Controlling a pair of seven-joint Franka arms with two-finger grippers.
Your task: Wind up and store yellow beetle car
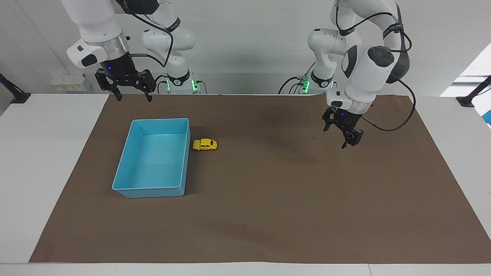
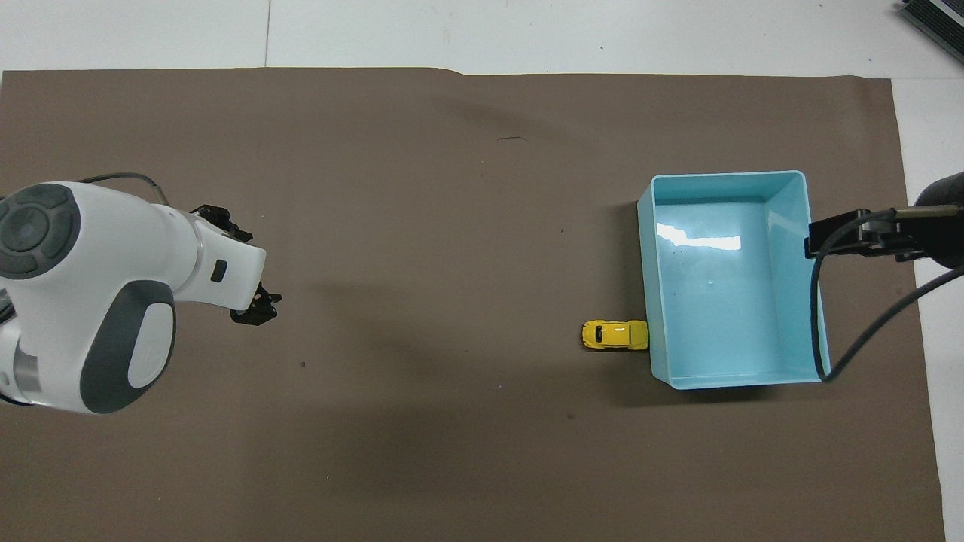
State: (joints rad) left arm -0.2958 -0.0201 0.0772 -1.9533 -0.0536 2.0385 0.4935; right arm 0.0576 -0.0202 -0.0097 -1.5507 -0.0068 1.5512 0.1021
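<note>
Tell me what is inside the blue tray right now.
Nothing lies in the blue tray: both views show only its bare floor. The yellow toy car stands on the brown mat outside it, against the wall toward the left arm's end. The right gripper's cable covers a strip of the tray's edge from overhead.

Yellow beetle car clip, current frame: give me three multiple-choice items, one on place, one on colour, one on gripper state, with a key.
1. Where is the yellow beetle car?
A. inside the tray
B. on the brown mat beside the tray's wall
C. in the left gripper

2. What colour is the tray?
A. light blue
B. red
C. white

3. How is the left gripper?
A. shut on the car
B. open, holding nothing
C. resting in the tray

Key: 1 B, the car sits on the mat against the tray's outer wall. 2 A, its walls and floor are light blue. 3 B, it hangs over bare mat, fingers apart. The right gripper waits open near the mat's edge.
</note>
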